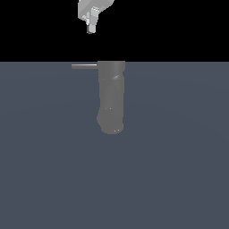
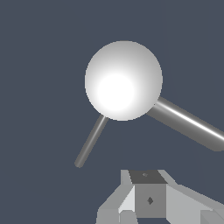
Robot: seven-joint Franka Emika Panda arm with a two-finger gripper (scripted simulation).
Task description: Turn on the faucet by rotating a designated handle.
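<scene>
In the wrist view the white gripper (image 2: pixel 148 199) fills the nearest part of the picture, its blocky fingers (image 2: pixel 127 205) drawn close around a dark grey block; whether they are fully together cannot be told. Beyond it lies the faucet (image 2: pixel 124 81), seen end-on as a bright rounded dome, with the thin handle (image 2: pixel 91 141) slanting out from under its edge toward the gripper's side, not touching it. A thicker bar (image 2: pixel 188 123) leaves the dome the other way. In the exterior view the gripper (image 1: pixel 91 27) hangs above the handle (image 1: pixel 84 66), well apart, over the bar's right part. The handle juts toward the exterior view's left from the faucet (image 1: pixel 111 96) top, which stands on the dark blue-grey floor (image 1: pixel 179 170).
</scene>
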